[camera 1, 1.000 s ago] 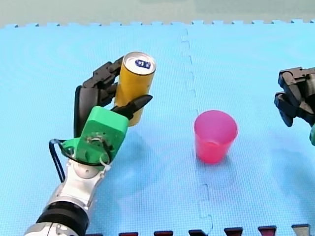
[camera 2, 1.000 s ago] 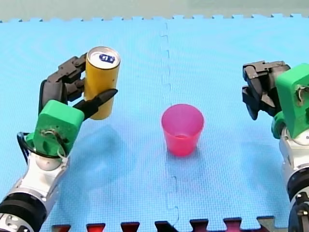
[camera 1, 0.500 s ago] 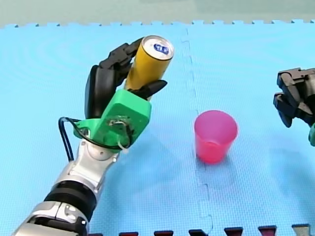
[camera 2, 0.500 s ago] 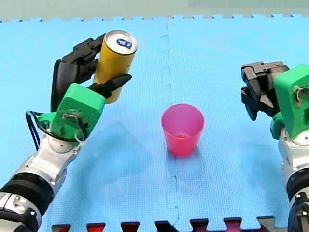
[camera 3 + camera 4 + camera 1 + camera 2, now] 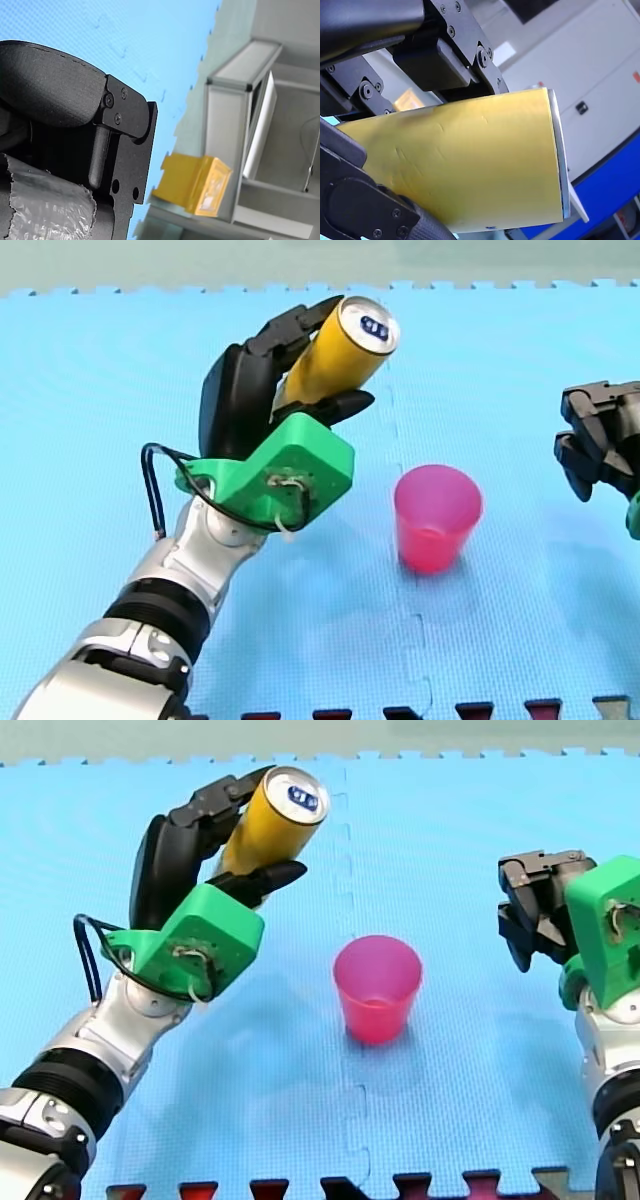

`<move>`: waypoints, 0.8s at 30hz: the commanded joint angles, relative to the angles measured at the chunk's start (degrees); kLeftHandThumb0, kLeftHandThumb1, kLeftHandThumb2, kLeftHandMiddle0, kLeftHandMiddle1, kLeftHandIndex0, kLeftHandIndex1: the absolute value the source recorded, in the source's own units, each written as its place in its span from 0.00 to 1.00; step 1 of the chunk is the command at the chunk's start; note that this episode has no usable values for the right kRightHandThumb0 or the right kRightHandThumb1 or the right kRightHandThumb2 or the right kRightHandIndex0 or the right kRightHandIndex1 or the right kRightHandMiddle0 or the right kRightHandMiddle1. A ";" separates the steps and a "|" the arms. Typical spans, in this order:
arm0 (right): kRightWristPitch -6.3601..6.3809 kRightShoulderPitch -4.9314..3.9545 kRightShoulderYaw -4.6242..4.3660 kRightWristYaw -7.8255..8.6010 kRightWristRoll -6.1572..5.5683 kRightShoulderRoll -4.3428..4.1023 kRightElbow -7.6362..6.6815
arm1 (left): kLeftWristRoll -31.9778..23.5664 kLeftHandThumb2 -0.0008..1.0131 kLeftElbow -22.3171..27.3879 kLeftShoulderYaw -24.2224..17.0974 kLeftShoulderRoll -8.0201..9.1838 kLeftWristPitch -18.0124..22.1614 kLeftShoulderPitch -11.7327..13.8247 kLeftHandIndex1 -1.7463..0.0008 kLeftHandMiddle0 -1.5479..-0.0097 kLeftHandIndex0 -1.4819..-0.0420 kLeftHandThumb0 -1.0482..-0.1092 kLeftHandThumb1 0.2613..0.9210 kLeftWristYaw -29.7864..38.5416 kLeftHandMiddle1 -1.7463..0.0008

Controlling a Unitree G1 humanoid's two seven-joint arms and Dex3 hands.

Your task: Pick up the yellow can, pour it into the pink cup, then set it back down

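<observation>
Left hand pinches tilted yellow can (near pink cup); right hand open, far right.

Black-fingered left hand, green wrist block, grips yellow can with silver lid, blue mark. Plain pink cup beside that hand. Black right hand, green block too. Light blue textured mat, jigsaw seams.

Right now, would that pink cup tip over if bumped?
Probably easily: the pink cup looks like thin plastic, appears empty, and narrows toward its base, so it likely slides or topples. The left hand holds the yellow can tilted, left of it; the right hand is off to its right.
</observation>
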State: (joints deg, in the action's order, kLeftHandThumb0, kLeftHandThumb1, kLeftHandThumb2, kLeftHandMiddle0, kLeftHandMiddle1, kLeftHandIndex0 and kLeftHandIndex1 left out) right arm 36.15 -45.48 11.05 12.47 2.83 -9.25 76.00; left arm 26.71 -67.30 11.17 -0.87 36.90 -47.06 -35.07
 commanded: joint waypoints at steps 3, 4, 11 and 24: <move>-0.13 -0.05 -0.11 -0.33 0.09 -0.11 -0.03 | 4.17 0.00 -2.08 3.62 1.19 0.40 -2.14 0.99 0.15 0.19 0.71 0.83 -4.91 0.99; -0.13 -0.04 -0.12 -0.24 0.08 -0.14 -0.03 | 5.30 0.00 -2.56 4.55 1.39 0.52 -2.39 0.99 0.15 0.19 0.72 0.83 -6.30 0.99; -1.73 -0.30 1.33 4.21 -1.81 -0.55 0.17 | 14.66 0.00 -5.09 12.52 3.08 -3.50 -4.28 1.00 0.14 0.22 0.70 0.76 -15.09 0.99; -0.57 0.15 1.19 4.74 -1.39 -0.45 0.06 | 22.17 0.00 -5.71 21.01 4.87 -8.93 -5.89 1.00 0.13 0.23 0.76 0.75 -23.87 0.99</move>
State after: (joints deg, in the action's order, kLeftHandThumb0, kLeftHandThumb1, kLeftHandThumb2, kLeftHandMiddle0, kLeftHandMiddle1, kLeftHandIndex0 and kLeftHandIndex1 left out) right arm 35.20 -45.48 12.35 17.12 1.35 -9.45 76.11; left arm 48.39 -72.88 31.27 3.47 28.33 -52.08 -58.20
